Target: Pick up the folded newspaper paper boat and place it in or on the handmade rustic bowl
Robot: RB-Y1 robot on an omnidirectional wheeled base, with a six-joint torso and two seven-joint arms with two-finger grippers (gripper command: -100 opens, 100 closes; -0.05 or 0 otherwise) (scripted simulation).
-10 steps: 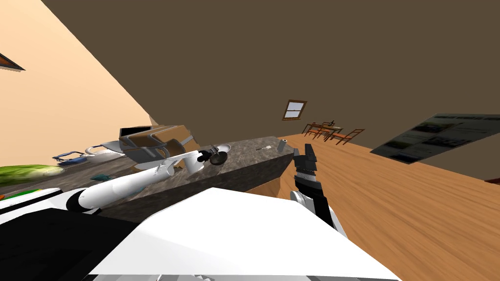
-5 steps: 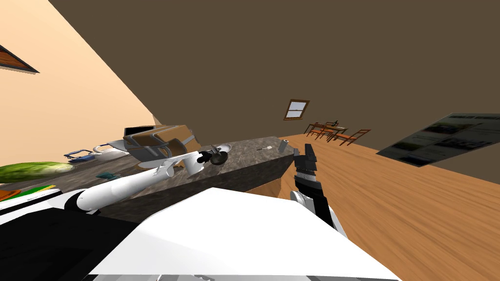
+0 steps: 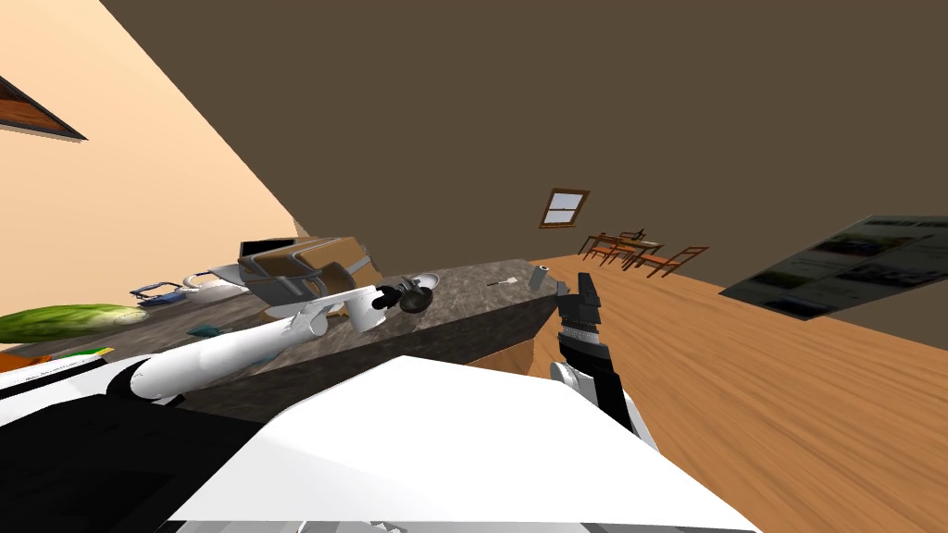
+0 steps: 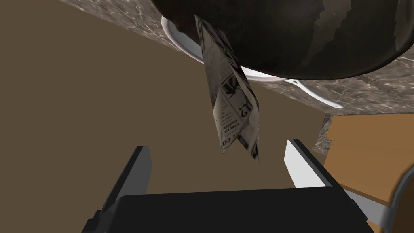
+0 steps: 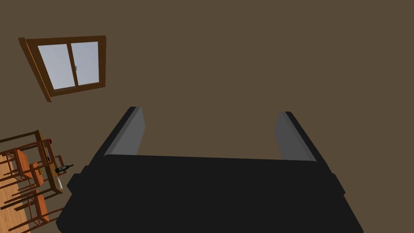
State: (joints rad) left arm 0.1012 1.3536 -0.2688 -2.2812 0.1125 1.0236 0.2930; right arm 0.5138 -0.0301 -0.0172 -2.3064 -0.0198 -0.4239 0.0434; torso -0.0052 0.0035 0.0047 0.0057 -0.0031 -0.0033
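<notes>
Though the paper boat (image 4: 232,105) is in no grip, it lies with one end at the dark, mottled bowl (image 4: 307,36) and its pointed other end sticking out toward the left tool (image 4: 217,145). That tool's two fingers stand wide apart on either side of the point and touch nothing. The bowl sits in front of a white dish (image 4: 258,75) with a thin handle, and the dish rests on the veined grey desk (image 4: 105,14). In the head view the bowl (image 3: 416,299) shows as a small dark round just beyond the left tool (image 3: 393,296), near the outer corner of the desk (image 3: 481,296). By my reading the carry and the letting-go are done — the boat is at the bowl and nothing holds it — so the task looks close to its end. From this close angle I cannot settle whether the boat's far end rests well inside the bowl or merely leans on its rim; it may be propped rather than seated, and a propped boat could slide off. What seems left is for the left arm to draw straight back from the bowl without brushing the protruding point. The right tool (image 3: 585,289) is held up well apart from the bowl, off the desk's corner, its fingers (image 5: 128,130) likewise spread and empty.
</notes>
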